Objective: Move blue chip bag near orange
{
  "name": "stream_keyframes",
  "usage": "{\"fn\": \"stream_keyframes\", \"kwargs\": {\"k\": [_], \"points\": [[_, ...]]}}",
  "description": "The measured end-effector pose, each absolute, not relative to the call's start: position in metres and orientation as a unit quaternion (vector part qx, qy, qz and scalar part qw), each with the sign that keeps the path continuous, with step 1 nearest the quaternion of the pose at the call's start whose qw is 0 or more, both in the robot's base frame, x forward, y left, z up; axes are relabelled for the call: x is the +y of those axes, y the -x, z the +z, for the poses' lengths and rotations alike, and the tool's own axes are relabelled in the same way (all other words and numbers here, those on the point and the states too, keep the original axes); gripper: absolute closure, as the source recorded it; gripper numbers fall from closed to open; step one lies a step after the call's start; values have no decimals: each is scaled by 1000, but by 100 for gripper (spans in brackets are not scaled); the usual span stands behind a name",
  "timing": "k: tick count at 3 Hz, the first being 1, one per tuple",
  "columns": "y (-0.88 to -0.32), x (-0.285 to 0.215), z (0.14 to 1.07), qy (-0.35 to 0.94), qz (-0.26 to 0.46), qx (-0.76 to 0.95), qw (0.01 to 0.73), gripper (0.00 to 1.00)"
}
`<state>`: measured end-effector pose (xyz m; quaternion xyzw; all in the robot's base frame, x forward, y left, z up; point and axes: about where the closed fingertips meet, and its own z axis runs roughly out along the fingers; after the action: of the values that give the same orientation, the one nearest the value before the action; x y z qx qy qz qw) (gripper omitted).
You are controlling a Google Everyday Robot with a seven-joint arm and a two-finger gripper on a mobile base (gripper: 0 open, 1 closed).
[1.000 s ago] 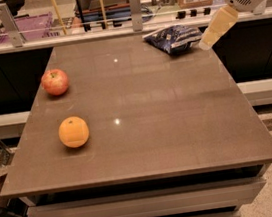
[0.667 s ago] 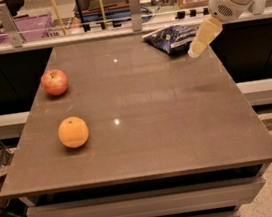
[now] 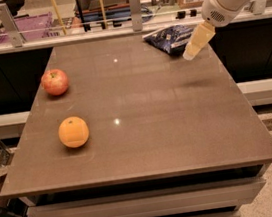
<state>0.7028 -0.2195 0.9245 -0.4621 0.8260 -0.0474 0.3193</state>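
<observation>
The blue chip bag (image 3: 172,38) lies crinkled at the far right corner of the brown table (image 3: 139,130), dark navy with white lettering. The orange (image 3: 73,132) sits near the table's front left. My gripper (image 3: 191,52) hangs from the white arm at the upper right, its pale tip just in front of and to the right of the bag, partly overlapping the bag's right edge. It holds nothing that I can see.
A red-and-yellow apple (image 3: 55,82) sits at the left, behind the orange. A railing with glass and posts (image 3: 134,2) runs behind the table. Boxes and a purple bin stand beyond it.
My arm has moved left and a little down, bringing the gripper from beyond the table's right edge to the bag's right side. The bag and both fruits have not moved.
</observation>
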Motion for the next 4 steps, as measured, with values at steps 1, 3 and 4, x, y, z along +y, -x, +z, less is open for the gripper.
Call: {"fn": "stream_keyframes", "kwargs": {"k": [1, 3, 4], "points": [[-725, -215, 908, 478, -42, 814, 328, 0], [-760, -210, 890, 498, -39, 793, 348, 0], [-777, -208, 881, 494, -32, 791, 360, 0]]}}
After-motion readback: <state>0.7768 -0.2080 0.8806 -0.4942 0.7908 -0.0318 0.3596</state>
